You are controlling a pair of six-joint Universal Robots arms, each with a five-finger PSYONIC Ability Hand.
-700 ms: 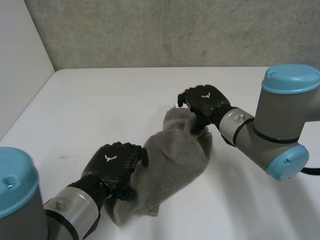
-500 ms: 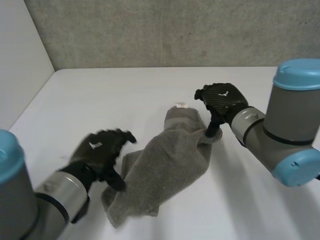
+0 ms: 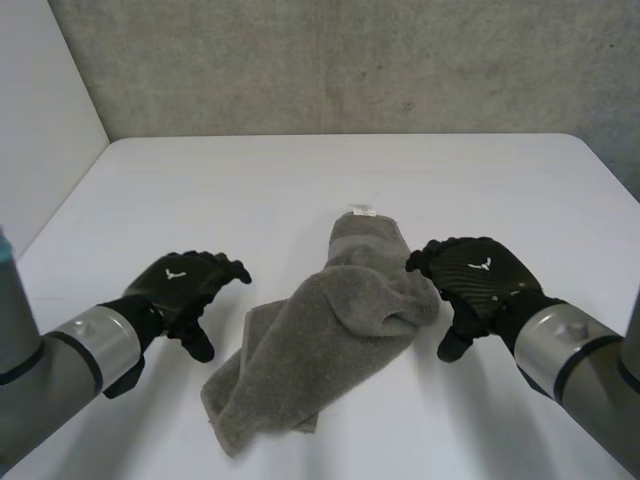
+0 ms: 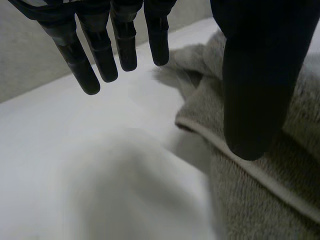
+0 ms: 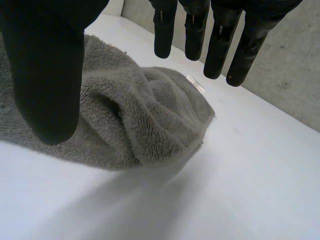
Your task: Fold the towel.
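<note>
Left robot hand (image 3: 180,285), right robot hand (image 3: 476,276) relaxed, seemingly off towel (image 3: 320,345).

The towel (image 3: 330,330) seems to bury its corners in folds; its tag (image 3: 361,210) is unreadably small.

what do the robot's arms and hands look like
Both are black: the left hand and right hand each carry a small white mark on the back. The fingers are slim and segmented, the thumb much thicker. Each wrist ends in a silver-grey cuff on a round grey arm.
</note>
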